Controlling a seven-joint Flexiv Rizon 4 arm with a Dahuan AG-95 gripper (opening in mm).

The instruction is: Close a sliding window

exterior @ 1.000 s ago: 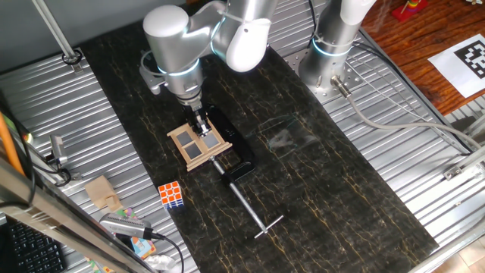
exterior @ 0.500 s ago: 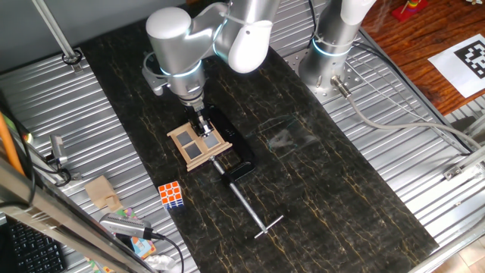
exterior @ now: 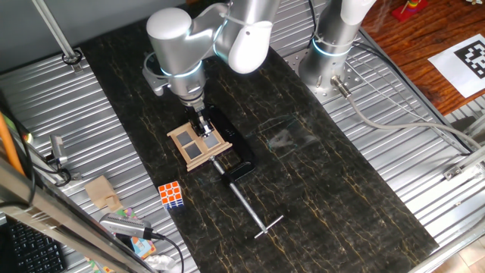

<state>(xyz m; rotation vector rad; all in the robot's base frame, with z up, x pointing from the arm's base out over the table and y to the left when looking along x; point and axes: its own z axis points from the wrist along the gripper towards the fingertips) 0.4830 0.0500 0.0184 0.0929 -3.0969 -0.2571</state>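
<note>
The sliding window (exterior: 196, 145) is a small light tan wooden frame with a cross and grey panes, on a black base on the dark marbled table. My gripper (exterior: 202, 127) comes down from the silver arm onto the window's upper right part, fingertips at the frame near the cross. The fingers look close together, but I cannot tell whether they grip the frame or only touch it. The arm hides part of the window's far edge.
A black clamp (exterior: 241, 168) with a long metal rod (exterior: 254, 211) holds the window's base and reaches toward the front right. A Rubik's cube (exterior: 171, 195) lies at the front left. A second arm's base (exterior: 328, 57) stands at the back right. Ribbed metal borders the table.
The arm shifted very slightly to the right between the earliest frame and half a second ago. Since then nothing has visibly moved. The window looks the same.
</note>
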